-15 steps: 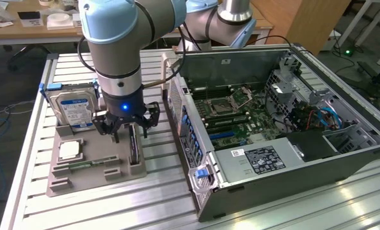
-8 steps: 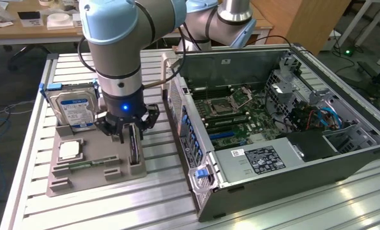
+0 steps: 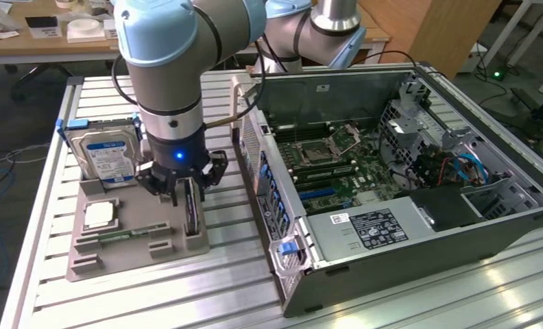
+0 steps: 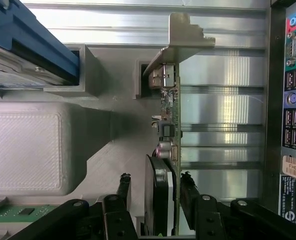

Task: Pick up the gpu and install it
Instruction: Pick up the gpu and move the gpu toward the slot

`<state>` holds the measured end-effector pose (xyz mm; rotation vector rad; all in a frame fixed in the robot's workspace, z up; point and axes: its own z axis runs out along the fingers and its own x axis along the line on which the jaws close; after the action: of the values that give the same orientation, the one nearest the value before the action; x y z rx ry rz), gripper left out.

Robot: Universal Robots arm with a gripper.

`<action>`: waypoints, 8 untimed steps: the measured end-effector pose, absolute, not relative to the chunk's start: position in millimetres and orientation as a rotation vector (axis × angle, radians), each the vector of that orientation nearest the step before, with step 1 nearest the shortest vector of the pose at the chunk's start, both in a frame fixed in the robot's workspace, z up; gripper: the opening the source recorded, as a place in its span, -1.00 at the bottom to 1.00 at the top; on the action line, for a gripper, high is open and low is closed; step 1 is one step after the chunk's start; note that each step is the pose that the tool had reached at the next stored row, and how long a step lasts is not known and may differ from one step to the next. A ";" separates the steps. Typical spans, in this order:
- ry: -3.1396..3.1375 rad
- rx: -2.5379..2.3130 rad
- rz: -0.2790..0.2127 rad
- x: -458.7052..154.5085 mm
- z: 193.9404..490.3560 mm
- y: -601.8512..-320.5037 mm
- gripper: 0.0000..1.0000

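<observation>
In the exterior view, the gpu [image 3: 194, 219] is a slim dark slab seen edge-on. It stands upright in a slot of the grey holder tray [image 3: 134, 259], on the side of the tray nearest the open computer case [image 3: 391, 264]. The tool [image 3: 187, 195] hangs straight down over the card's upper edge with a finger on each side. The hard drive [image 3: 107, 156] stands upright at the far end of the tray, apart from the card. Only a narrow strip of slatted metal worktop [image 3: 162, 301] separates the tray from the case wall.

In the wrist view, the gpu [image 4: 168, 107] shows a thin green board edge carrying small parts. It has a bent silver bracket at one end and a round black fan near the tool [image 4: 155, 176]. The fingers [image 4: 124, 180] are spread apart and straddle the card. One sits just beside the board, while the other has a clear gap to the fan. The grey tray [image 4: 113, 150] lies on one side of the card and bare worktop [image 4: 222, 75] on the other, running up to the case's port panel [image 4: 292, 105].
</observation>
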<state>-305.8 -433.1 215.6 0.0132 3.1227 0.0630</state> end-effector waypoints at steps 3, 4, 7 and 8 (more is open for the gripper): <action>3.122 0.013 0.063 -305.8 215.3 -433.0 0.01; 3.122 0.013 0.063 -305.8 215.3 -433.0 -0.13; 3.122 0.013 0.063 -305.8 215.3 -433.0 -0.16; 3.122 0.013 0.063 -305.8 215.3 -433.0 -0.29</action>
<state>-305.8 -433.0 215.3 0.0132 3.1223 0.0632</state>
